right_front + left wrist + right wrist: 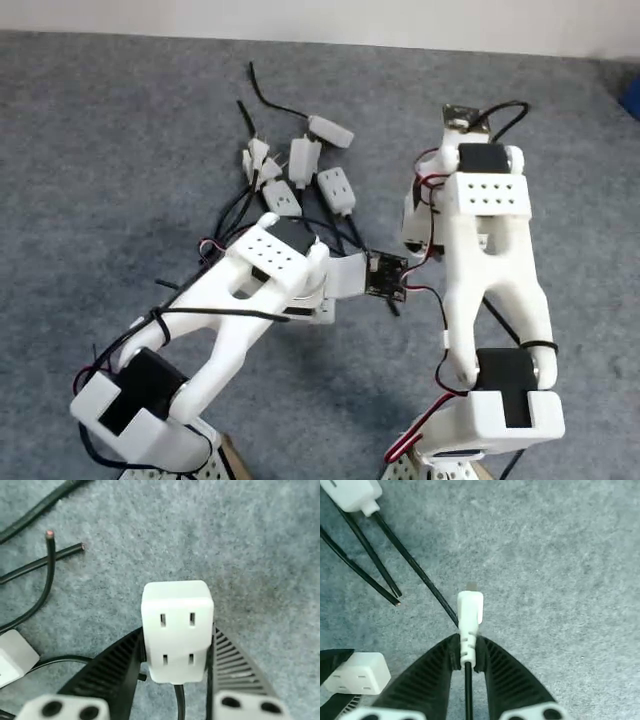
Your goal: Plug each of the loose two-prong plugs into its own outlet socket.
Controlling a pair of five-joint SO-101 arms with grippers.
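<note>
My left gripper (175, 652) is shut on a white outlet socket (177, 625), its black fingers (117, 665) clamping both sides; the face with two pairs of slots points at the camera, just above the grey carpet. My right gripper (468, 652) is shut on a white two-prong plug (469, 612), held edge-on with a prong tip showing past its end and its black cable running back between the fingers. The held socket (357, 674) also appears beside the right gripper, a short way off. From above, both arms meet near the table's middle (385, 275).
Several loose white plugs and sockets (300, 170) with black cables lie in a cluster on the far side of the grey carpet. Another white block (352, 492) and bare cable ends (49, 534) lie close to the grippers. A blue object (630, 95) sits at the far right edge.
</note>
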